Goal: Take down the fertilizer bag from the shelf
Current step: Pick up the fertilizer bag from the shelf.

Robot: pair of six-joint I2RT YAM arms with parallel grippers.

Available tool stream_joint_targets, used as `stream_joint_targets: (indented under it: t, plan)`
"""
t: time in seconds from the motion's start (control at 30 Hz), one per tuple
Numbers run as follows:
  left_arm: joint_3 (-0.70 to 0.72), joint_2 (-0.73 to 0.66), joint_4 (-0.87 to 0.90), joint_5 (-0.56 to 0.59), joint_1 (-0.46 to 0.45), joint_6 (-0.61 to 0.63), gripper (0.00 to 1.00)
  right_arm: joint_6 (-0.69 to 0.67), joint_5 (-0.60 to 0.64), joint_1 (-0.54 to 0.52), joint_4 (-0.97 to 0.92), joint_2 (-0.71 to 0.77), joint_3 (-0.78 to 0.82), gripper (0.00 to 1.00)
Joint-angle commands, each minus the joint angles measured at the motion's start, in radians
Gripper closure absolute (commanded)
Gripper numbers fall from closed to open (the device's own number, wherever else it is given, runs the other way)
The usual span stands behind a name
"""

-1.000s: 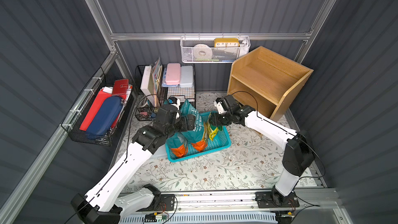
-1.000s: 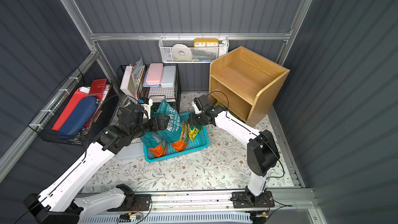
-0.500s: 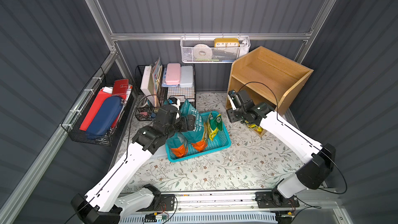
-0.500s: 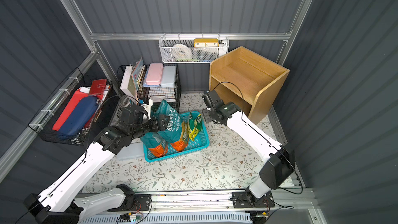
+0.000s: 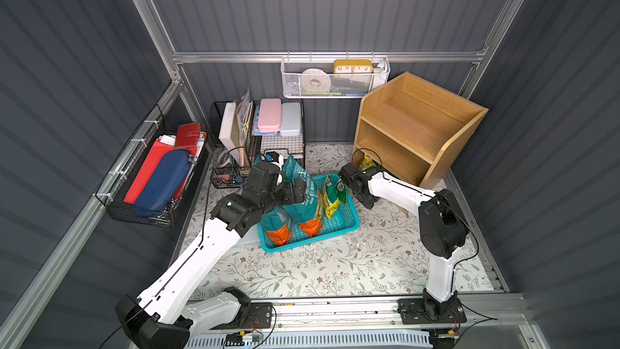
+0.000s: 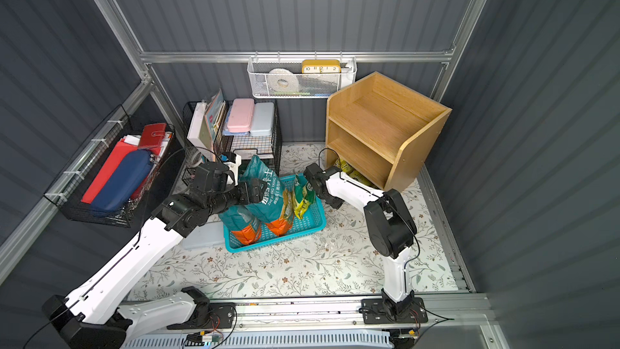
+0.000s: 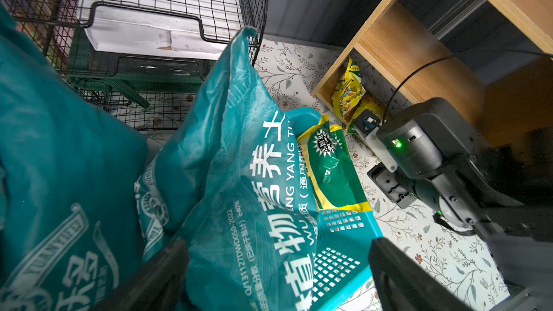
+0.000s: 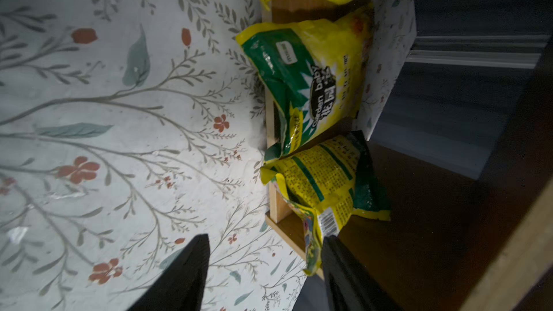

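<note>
Yellow-and-green plastic marks the fertilizer bag point(image 8: 323, 181), which lies on the lowest tier of the shelf point(image 5: 412, 122), one corner hanging over the tier's front lip. A like bag point(image 8: 305, 85) lies just beside it in the same tier. Over the last second the right tool point(image 8: 265, 237) has left the teal basket point(image 5: 318, 235), where a third yellow-green bag point(image 5: 331, 193) leans. It has swung round above the flower-patterned desk point(image 5: 335, 270) to face the lowest tier, its jaws widening to a middling gap with nothing between them. One finger stands at the hanging corner; whether it touches cannot be told. The left tool point(image 7: 278, 243) has kept its place, its jaws at full width, with the teal soil bag point(image 7: 239, 175) against one finger, unclamped. One transfer appears finished, and the reach for the next bag seems to have begun.
</note>
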State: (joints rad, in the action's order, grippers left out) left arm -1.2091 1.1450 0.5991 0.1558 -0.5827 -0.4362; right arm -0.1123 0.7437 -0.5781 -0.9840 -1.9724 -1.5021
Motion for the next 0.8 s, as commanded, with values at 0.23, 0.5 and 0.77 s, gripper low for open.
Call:
stream_joint_targets:
  t: [0.23,0.5,0.77]
  plan:
    - [-0.027,-0.001,0.014,-0.006,-0.003,0.013,0.01,-0.171,0.065,0.079,0.282,-0.125,0.003,0.35]
    - [-0.029,-0.005,0.021,-0.001,-0.003,0.011,0.01,-0.211,0.068,0.104,0.363,-0.194,-0.012,0.35]
    - [-0.029,-0.013,0.025,0.013,-0.003,0.011,0.01,-0.217,0.067,0.122,0.430,-0.196,0.029,0.59]
